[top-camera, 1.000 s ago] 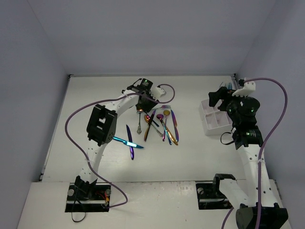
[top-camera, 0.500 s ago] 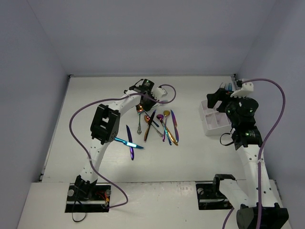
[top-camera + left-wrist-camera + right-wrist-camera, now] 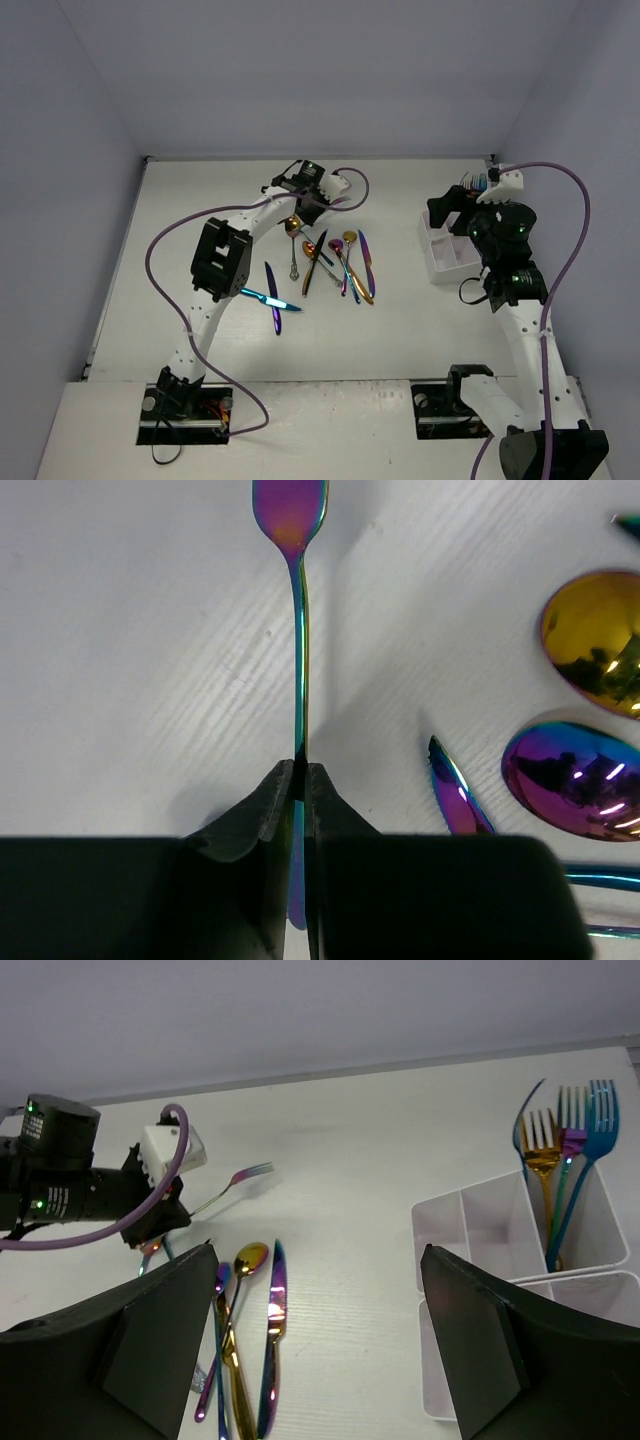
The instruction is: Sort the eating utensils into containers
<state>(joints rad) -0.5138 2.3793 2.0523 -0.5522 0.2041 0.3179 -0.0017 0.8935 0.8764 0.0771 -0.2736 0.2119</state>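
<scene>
My left gripper [image 3: 298, 770] is shut on the handle of a rainbow fork [image 3: 299, 630] and holds it above the table at the far side of the pile; it also shows in the top view [image 3: 316, 203] and in the right wrist view, where the fork [image 3: 240, 1174] sticks out to the right. Several utensils [image 3: 338, 262] lie in a loose pile, among them a gold spoon [image 3: 250, 1257] and a purple knife [image 3: 272, 1330]. The white caddy [image 3: 447, 262] stands at the right with forks [image 3: 560, 1155] upright in its far compartment. My right gripper [image 3: 330, 1350] is open and empty, above the table just left of the caddy.
Two blue-purple knives [image 3: 273, 298] lie apart at the left of the pile. A gold spoon bowl [image 3: 590, 640], a purple spoon bowl [image 3: 575, 780] and a knife tip [image 3: 455, 800] lie right of the held fork. The left arm's purple cable [image 3: 352, 190] loops over the pile's far side.
My left gripper has stayed at the far side of the pile and has shut on the fork. My right gripper has shifted a little to the left and back.
</scene>
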